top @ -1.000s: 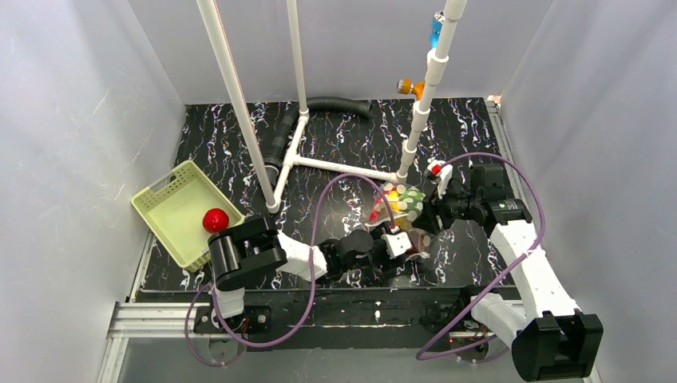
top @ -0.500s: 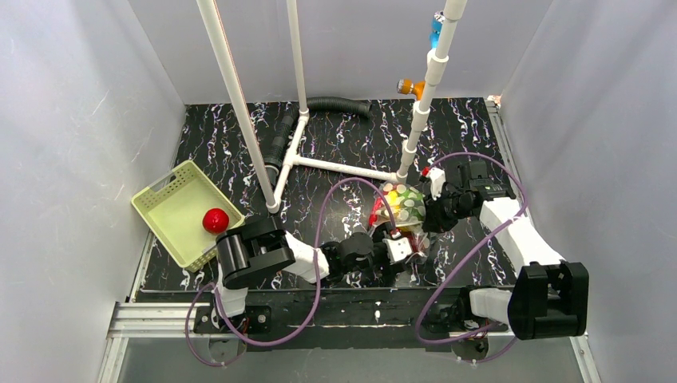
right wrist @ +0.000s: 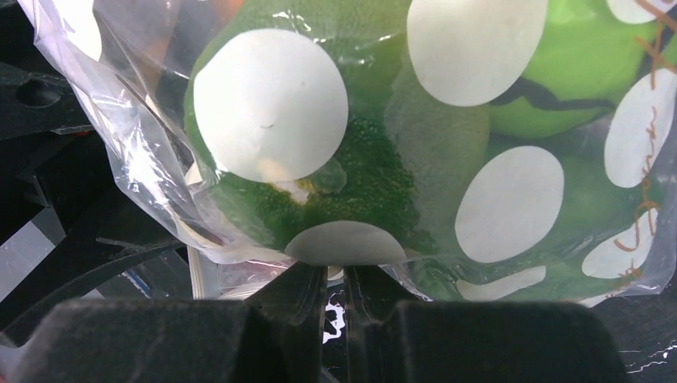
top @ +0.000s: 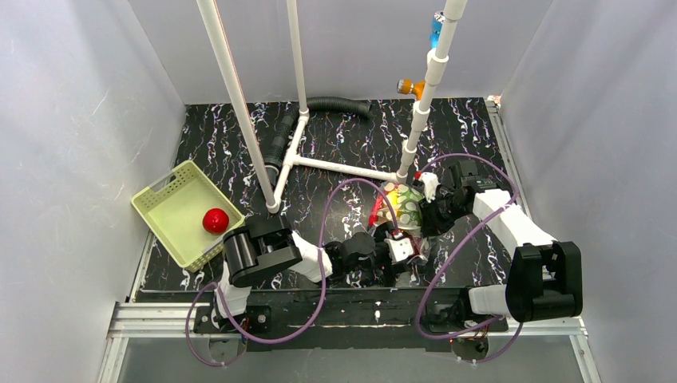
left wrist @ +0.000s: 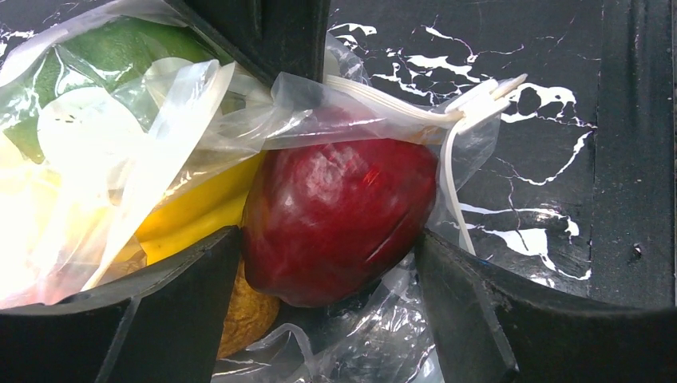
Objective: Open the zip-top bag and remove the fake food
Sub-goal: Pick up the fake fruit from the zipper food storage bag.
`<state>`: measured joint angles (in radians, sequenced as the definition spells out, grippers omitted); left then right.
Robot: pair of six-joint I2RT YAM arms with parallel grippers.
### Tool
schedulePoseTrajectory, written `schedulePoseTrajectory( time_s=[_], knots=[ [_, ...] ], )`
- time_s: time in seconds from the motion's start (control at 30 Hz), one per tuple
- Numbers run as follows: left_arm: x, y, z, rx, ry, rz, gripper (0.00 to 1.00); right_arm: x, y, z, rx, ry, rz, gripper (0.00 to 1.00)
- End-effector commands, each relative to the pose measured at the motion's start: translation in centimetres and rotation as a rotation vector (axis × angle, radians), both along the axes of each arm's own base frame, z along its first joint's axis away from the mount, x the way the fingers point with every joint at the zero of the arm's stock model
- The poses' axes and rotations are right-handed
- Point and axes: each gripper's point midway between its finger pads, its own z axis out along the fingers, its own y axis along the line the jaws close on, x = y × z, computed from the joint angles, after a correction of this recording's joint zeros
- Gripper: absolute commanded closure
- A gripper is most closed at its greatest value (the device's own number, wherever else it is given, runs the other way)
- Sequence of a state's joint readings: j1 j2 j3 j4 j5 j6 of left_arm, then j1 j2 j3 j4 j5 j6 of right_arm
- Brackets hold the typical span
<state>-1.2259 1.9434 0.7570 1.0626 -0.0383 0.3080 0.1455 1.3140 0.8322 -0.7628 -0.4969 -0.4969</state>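
1. The right pincer is narrowed to a slit and nips the lower edge of the zip-top bag. A green piece presses against the dotted film just above.
2. The left pincer stands wide, its jaws either side of a dark red fruit inside the bag. A yellow banana lies beside it.
3. The bag sits mid-counter, near the foot of the white pipe frame.
4. Well to the left, a pale green basket holds a red round fruit.

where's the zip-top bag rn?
Top view: the zip-top bag sits right of centre on the table, just in front of the white pipe stand, between the left tool and the right tool, which pinches its plastic.
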Motion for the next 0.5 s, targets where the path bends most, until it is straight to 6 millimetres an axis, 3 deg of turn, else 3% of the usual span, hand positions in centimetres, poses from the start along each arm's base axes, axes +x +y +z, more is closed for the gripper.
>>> schedulePoseTrajectory(
  time_s=[0.0, 0.23, 0.3, 0.47],
  knots=[
    [-0.18, -0.78, 0.49, -0.028, -0.015, -0.027, 0.21, -0.15, 0.22, 0.28, -0.007, 0.021, 0.032, 0.82],
    [-0.26, -0.42, 0.24, -0.042, -0.014, -0.022, 0.15, -0.33, 0.44, 0.27, 0.003, 0.033, 0.039, 0.82],
    [-0.26, -0.48, 0.37, -0.047, -0.014, -0.021, 0.06, -0.4, 0.48, 0.27, 0.006, 0.037, 0.04, 0.82],
    [-0.35, -0.35, 0.27, -0.048, -0.017, -0.026, 0.05, -0.44, 0.52, 0.22, 0.008, 0.044, 0.041, 0.82]
  ],
)
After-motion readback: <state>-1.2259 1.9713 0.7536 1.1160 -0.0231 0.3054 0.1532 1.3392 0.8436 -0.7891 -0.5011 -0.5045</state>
